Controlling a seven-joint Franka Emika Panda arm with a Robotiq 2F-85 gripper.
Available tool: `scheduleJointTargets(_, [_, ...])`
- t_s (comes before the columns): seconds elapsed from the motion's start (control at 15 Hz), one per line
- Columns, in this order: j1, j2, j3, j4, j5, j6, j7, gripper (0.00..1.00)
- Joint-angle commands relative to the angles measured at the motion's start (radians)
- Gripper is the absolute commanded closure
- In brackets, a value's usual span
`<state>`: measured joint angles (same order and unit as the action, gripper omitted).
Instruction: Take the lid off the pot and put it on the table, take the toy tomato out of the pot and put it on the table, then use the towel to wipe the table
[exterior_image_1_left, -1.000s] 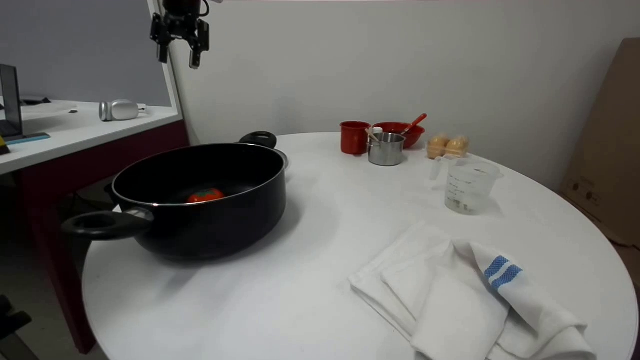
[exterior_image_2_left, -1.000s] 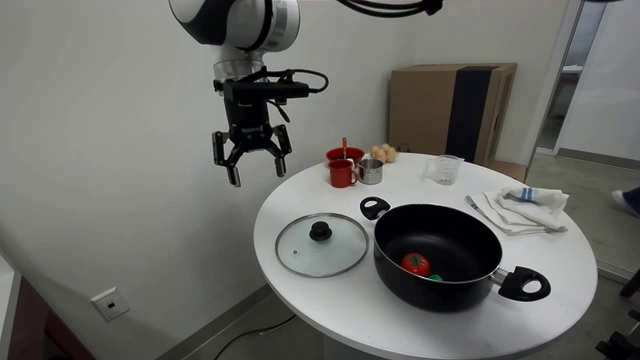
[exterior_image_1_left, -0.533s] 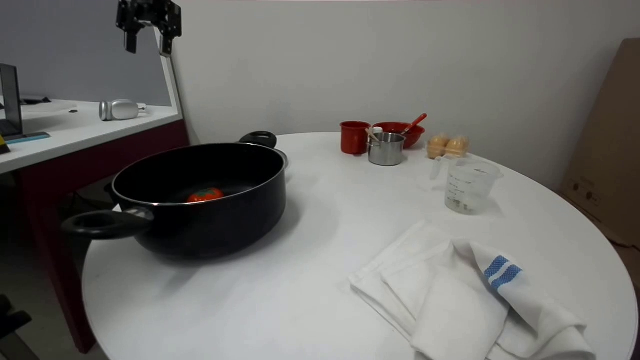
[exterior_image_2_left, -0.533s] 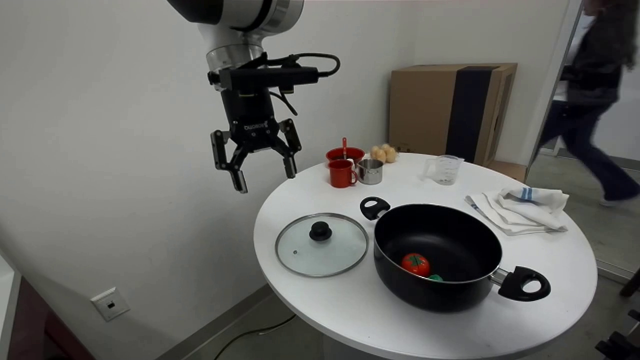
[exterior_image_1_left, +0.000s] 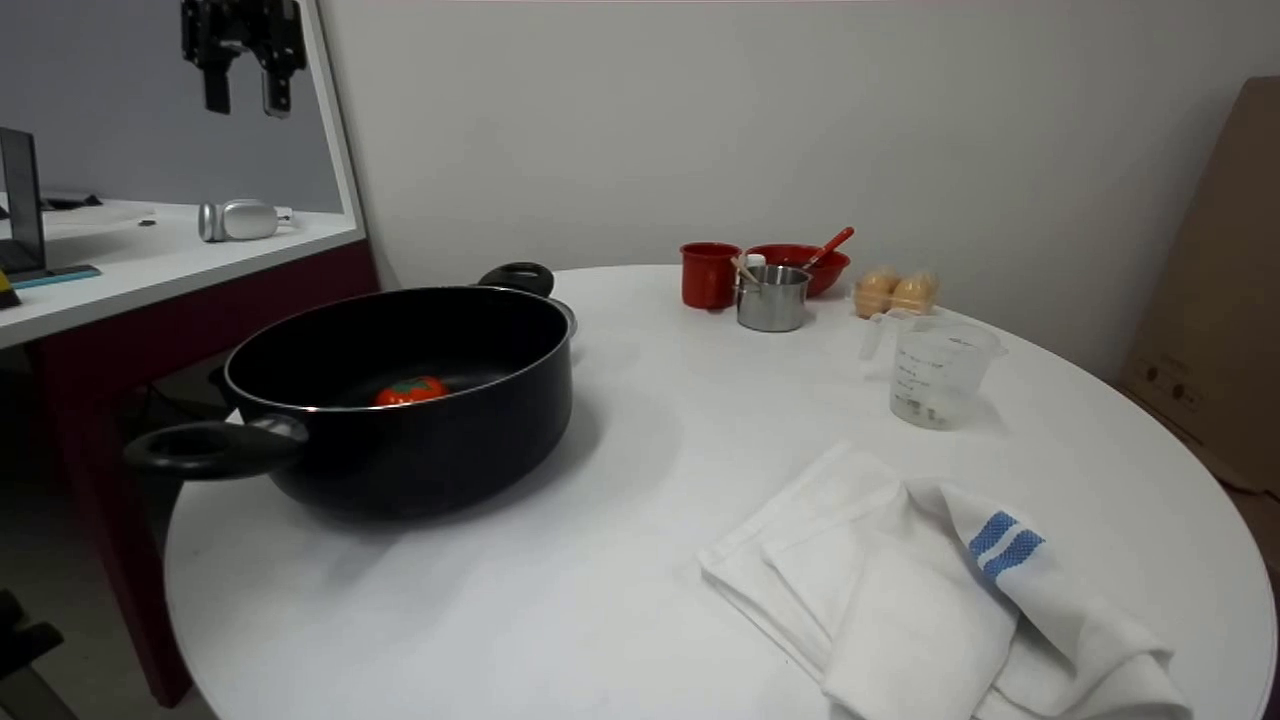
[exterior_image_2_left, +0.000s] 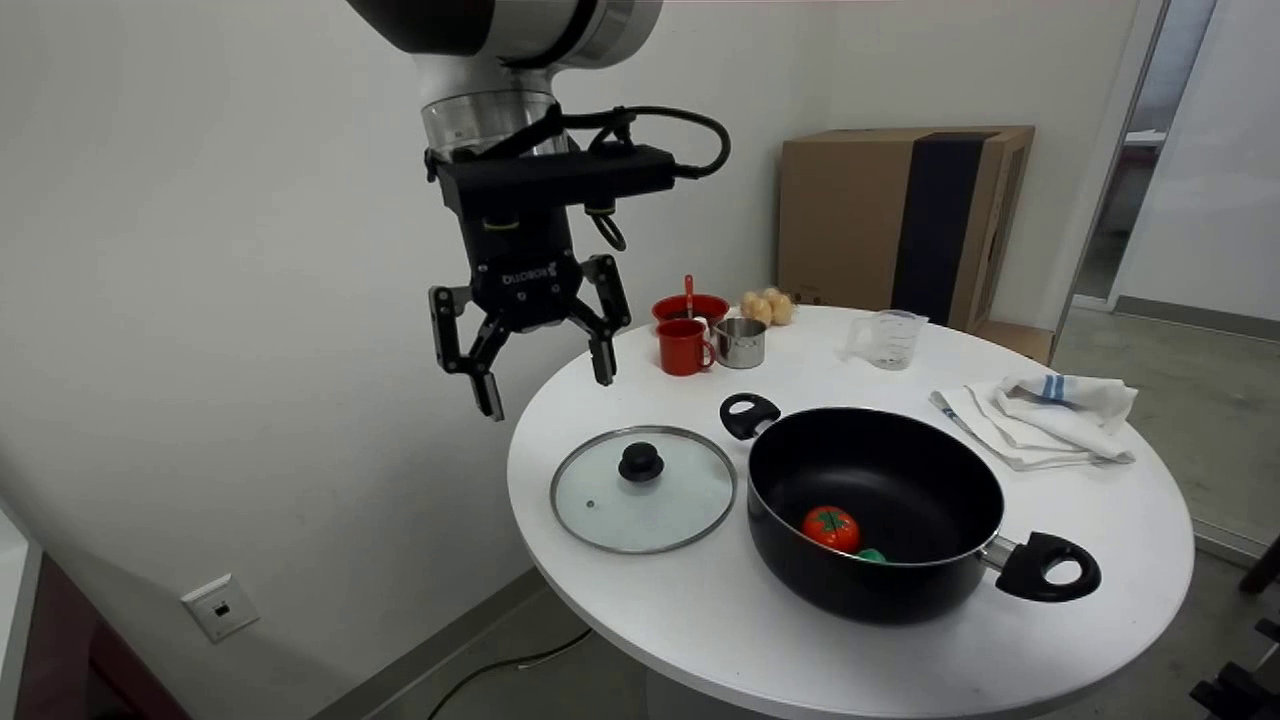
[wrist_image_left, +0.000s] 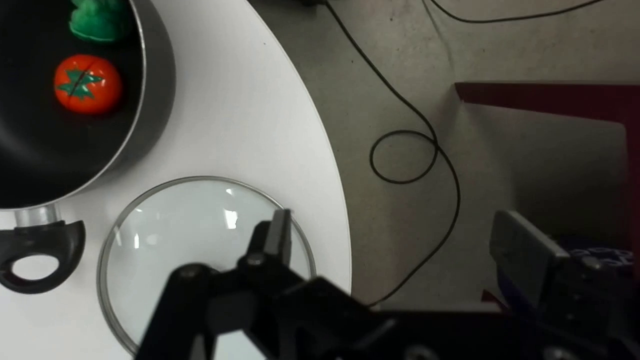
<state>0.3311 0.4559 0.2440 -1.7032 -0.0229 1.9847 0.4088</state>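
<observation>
The fingers (exterior_image_2_left: 488, 396) hang in the air, spread wide apart, higher than the pot (exterior_image_2_left: 860, 590) and well apart from it, on the side where the lid (exterior_image_2_left: 650, 510) lies. The toy tomato (wrist_image_left: 88, 84) is inside the pot, resting on its bottom near the wall, with a green star of leaves facing up. Near it in the pot sits a green thing (wrist_image_left: 100, 22) (leafy-looking, and cut off by the top edge of the wrist view). The lid is already off: it lies flat just beside the pot, knob up, on the round white bench (exterior_image_2_left: 720, 620). On the pot's other side the towel (exterior_image_1_left: 920, 600) lies on the bench in loose folds, two blue stripes showing. In both exterior views a red cup (exterior_image_1_left: 709, 280), a small metal cup (exterior_image_1_left: 770, 308) and a red bowl (exterior_image_1_left: 830, 278) stand close together, farther back than the pot, a red handle (exterior_image_1_left: 830, 246) rising from the bowl. To the pot's right in an exterior view are some egg-shaped things (exterior_image_1_left: 895, 293) in clear packing and, nearer the camera, a clear measuring jug (exterior_image_1_left: 935, 375). Beyond the bench, well behind the pot, is a cardboard box (exterior_image_2_left: 845, 215). In the wrist view, past the bench's rim on the pot's right, a dark cable (wrist_image_left: 436, 145) loops on the floor (wrist_image_left: 400, 225).
</observation>
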Motion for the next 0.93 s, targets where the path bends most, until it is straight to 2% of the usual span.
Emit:
scheduleJointTargets(0.0, [0.020, -0.026, -0.022, -0.037, 0.021, 0.030, 0.001, 0.00])
scheduleJointTargets(0.2, [0.015, -0.071, -0.020, -0.098, 0.027, 0.058, 0.009, 0.00])
scheduleJointTargets(0.33, [0.047, -0.059, -0.027, -0.050, -0.026, 0.018, 0.055, 0.00])
scheduleJointTargets(0.47, [0.071, -0.062, -0.030, -0.055, -0.055, 0.046, 0.082, 0.00])
scheduleJointTargets(0.67, [0.105, -0.059, -0.049, -0.088, -0.127, 0.089, 0.161, 0.00])
scheduleJointTargets(0.87, [0.105, -0.070, -0.076, -0.142, -0.174, 0.123, 0.223, 0.00])
